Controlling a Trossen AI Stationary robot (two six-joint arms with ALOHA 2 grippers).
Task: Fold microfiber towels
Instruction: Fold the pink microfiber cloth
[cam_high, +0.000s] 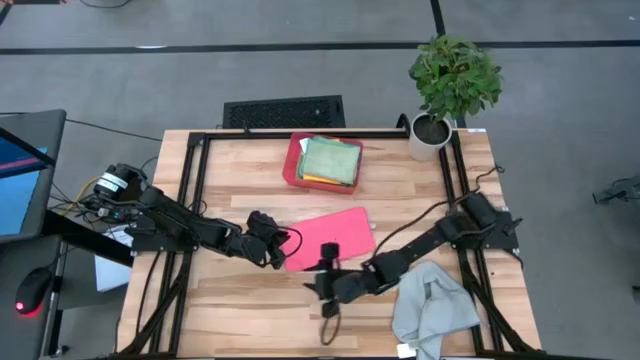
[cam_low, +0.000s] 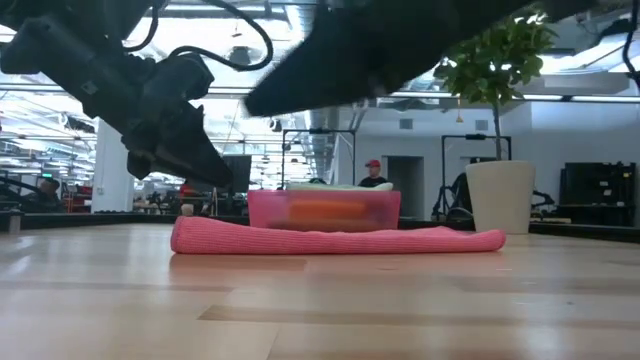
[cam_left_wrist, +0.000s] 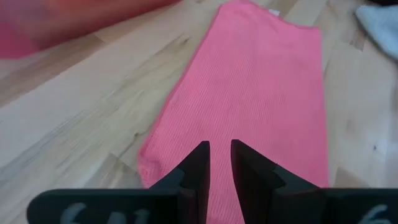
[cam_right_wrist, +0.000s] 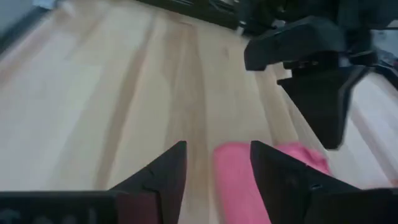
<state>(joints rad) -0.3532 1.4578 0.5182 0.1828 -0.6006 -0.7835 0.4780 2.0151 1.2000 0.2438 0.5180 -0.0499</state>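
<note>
A pink microfiber towel (cam_high: 335, 235) lies folded flat near the table's middle, also seen in the low view (cam_low: 340, 240). My left gripper (cam_high: 283, 247) hovers over the towel's left end (cam_left_wrist: 186, 143), clear of it, its fingers open by only a narrow gap (cam_left_wrist: 219, 152). My right gripper (cam_high: 318, 287) stands open just off the towel's near edge, above the table (cam_right_wrist: 217, 165). A corner of the pink towel (cam_right_wrist: 236, 180) shows past its fingers. A grey towel (cam_high: 432, 305) lies crumpled at the near right. Folded towels, a green one (cam_high: 330, 160) on top, rest in the red tray (cam_high: 293, 165).
A potted plant (cam_high: 452, 80) in a white pot stands at the far right corner. The red tray (cam_low: 325, 210) stands behind the pink towel at the far middle. Bare wood (cam_high: 230, 300) lies at the near left. A black frame (cam_high: 190, 190) runs along the table's sides.
</note>
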